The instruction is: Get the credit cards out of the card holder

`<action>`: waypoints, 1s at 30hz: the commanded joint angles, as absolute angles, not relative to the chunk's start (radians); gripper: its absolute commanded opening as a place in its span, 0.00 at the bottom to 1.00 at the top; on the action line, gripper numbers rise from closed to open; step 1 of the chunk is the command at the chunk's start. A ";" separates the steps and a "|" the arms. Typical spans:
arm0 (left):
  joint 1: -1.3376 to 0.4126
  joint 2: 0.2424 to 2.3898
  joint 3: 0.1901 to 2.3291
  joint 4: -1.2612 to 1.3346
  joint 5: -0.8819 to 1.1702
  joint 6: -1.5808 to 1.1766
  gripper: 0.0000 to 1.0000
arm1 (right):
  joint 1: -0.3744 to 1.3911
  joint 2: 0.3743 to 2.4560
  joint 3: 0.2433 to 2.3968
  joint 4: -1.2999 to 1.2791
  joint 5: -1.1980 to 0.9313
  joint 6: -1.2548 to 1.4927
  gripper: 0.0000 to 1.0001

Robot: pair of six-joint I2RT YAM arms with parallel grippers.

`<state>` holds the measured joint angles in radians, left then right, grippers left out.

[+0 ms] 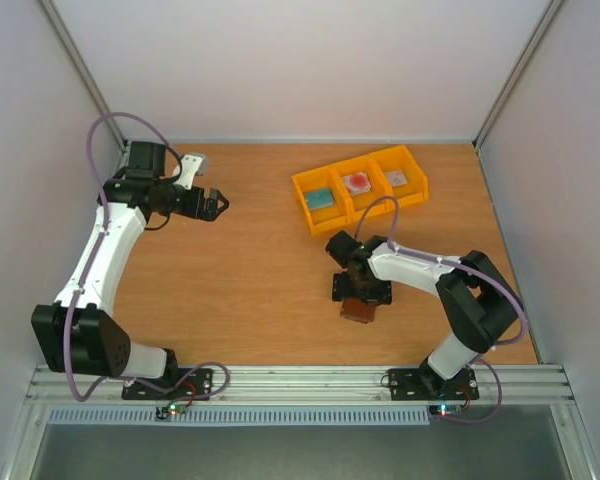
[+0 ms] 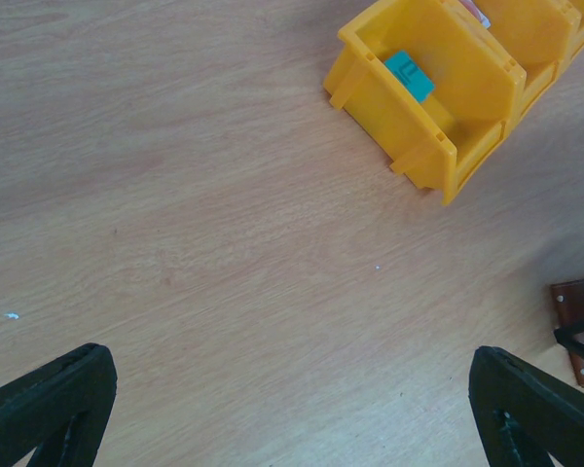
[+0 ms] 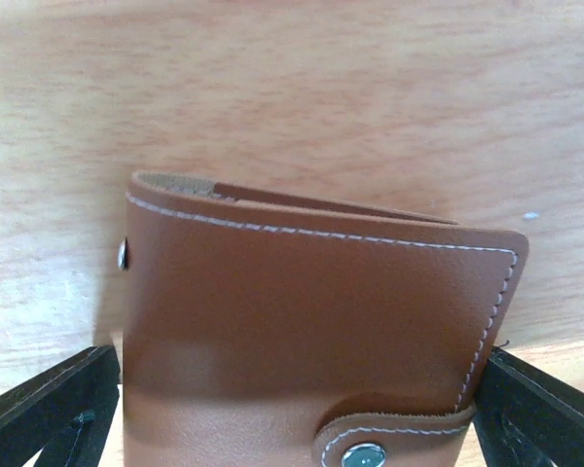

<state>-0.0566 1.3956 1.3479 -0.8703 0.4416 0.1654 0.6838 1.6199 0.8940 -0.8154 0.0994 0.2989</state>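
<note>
Card holder [image 3: 311, 331] snap [image 3: 363, 454] fastened: R wrist cam shows, overhead doesn't.

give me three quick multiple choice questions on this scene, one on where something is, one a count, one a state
1. Where is the card holder?
A) inside the yellow bin
B) on the table, beneath the right tool
C) leaning on the back wall

2. How many compartments does the yellow bin have?
A) two
B) three
C) five

3. The card holder's snap tab is:
A) fastened
B) undone
C) missing

Answers:
1 B, the top view shows it on the wood under the right tool.
2 B, three sections sit side by side.
3 A, the tab lies snapped over the shut cover.
</note>
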 commanded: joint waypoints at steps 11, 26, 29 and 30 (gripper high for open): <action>-0.055 1.418 1.343 -0.878 0.476 0.162 0.99 | 0.689 1.715 0.940 -0.826 0.147 0.278 0.81; -0.079 1.431 1.290 -0.875 0.659 0.110 0.99 | 0.695 1.592 0.934 -0.709 0.085 0.245 0.73; -0.124 1.425 1.233 -0.841 0.715 0.078 0.98 | 0.697 1.569 0.928 -0.660 0.054 0.237 0.73; -0.145 1.421 1.207 -0.821 0.728 0.066 0.97 | 0.698 1.563 0.927 -0.645 0.046 0.234 0.73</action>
